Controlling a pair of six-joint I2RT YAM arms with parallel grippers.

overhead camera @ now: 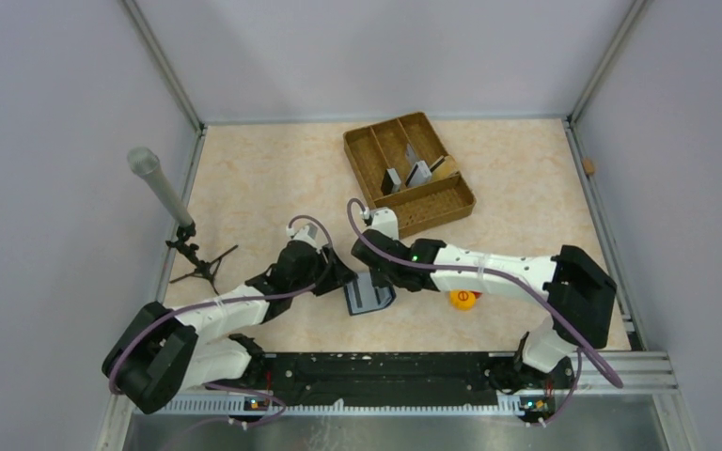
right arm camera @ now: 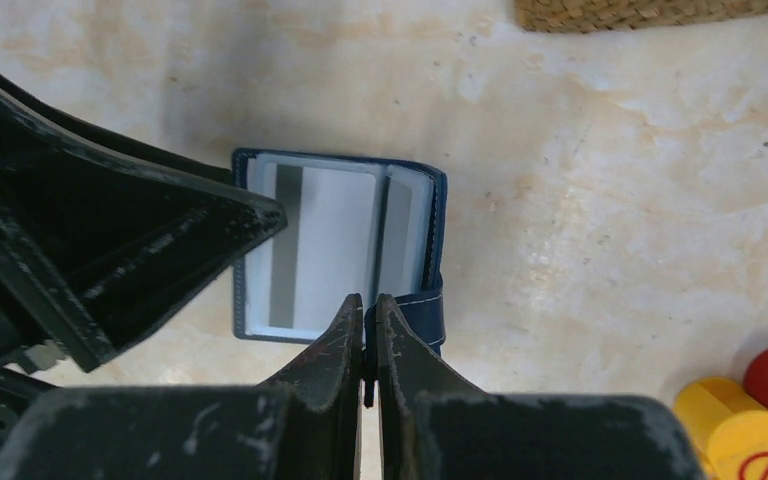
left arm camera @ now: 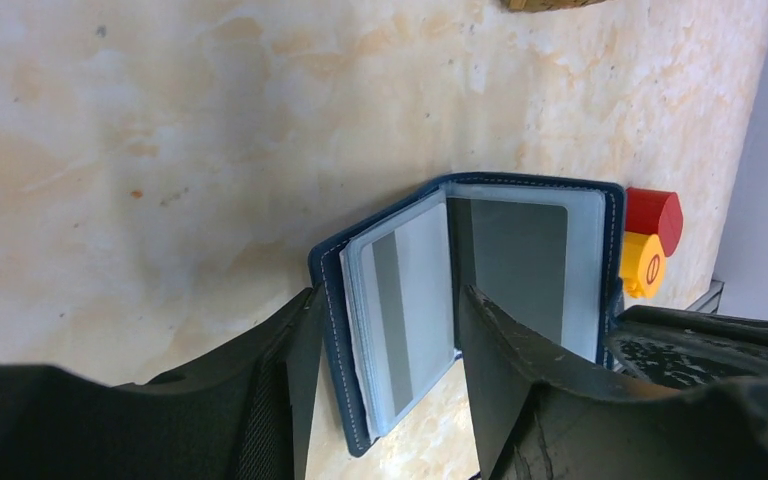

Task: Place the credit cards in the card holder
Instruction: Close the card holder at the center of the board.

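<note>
While the card holder [overhead camera: 368, 299] is held open above the surface, left fingers [left arm camera: 260, 400] straddle its leaves half-open, gripping nothing, right fingers [right arm camera: 330, 360] shut at its six-o'clock edge; I'd spread one pocket before fetching credit cards [overhead camera: 418, 174].

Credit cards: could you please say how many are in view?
4: one grey card and another standing in the woven tray; a striped card and a dark card in the card holder. More may be hidden.
</note>
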